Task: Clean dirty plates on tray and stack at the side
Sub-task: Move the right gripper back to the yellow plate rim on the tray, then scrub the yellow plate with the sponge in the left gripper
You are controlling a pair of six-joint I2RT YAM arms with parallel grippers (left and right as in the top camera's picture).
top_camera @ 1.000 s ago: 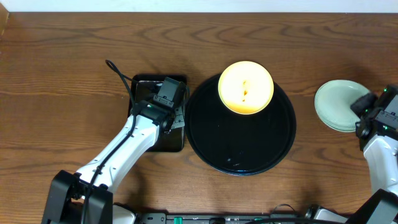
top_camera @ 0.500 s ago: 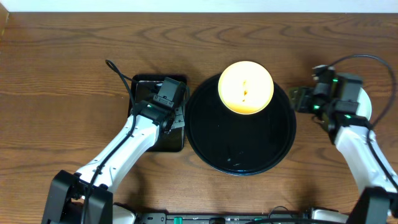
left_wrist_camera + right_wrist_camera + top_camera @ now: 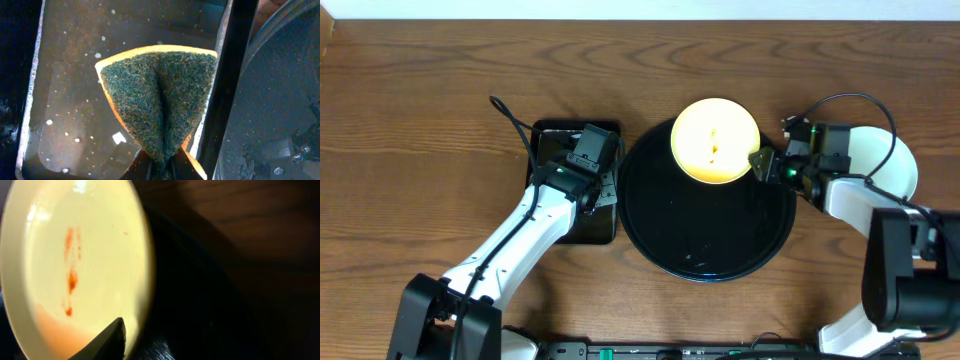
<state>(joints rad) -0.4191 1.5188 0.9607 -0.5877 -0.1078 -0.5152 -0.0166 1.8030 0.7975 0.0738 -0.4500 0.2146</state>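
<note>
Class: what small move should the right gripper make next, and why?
Probably grip the yellow plate's rim to steady it: the right gripper sits at its edge, sauce streaks show, and the left gripper holds the sponge.

Pale yellow plate, orange-red streaks; glossy black tray; green sponge edged orange.

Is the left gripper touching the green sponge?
Touching. The left wrist view shows the left gripper pinching the sponge, which is folded between its fingertips.

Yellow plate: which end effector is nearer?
Right. The right end effector is at the rim of the yellow plate; the left end effector is over the rectangular tray, gripping a sponge.
</note>
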